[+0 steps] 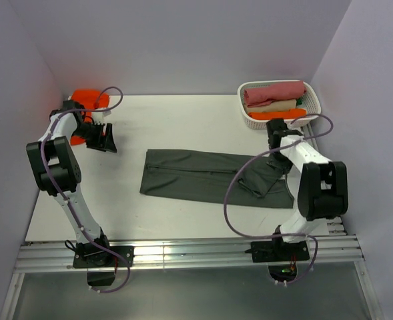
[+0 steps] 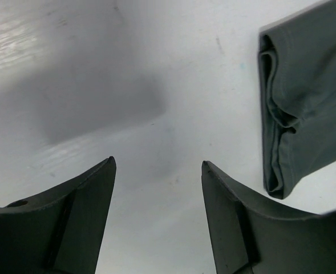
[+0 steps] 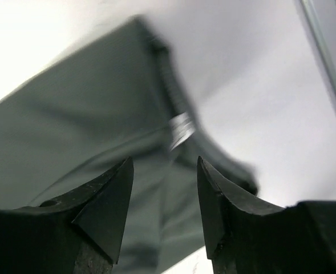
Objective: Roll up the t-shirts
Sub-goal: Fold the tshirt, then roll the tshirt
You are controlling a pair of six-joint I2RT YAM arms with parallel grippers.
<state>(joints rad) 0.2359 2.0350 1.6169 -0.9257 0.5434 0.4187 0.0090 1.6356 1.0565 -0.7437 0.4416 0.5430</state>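
Note:
The dark charcoal-grey t-shirt (image 1: pixel 209 177) lies folded into a long strip across the middle of the table. Its left end shows in the left wrist view (image 2: pixel 304 103). The orange-red t-shirt (image 1: pixel 85 99) lies bunched in the back left corner, partly hidden by my left arm. My left gripper (image 1: pixel 109 144) is open and empty over bare table, left of the grey shirt; its fingers stand apart in the wrist view (image 2: pixel 158 165). My right gripper (image 1: pixel 281 163) is open just above the grey shirt's right end (image 3: pixel 99 114), with nothing between its fingers (image 3: pixel 165 162).
A white basket (image 1: pixel 314 100) at the back right holds rolled cloths in pink, beige, orange and green. Purple walls close in the left, back and right. A metal rail (image 1: pixel 183 253) runs along the near edge.

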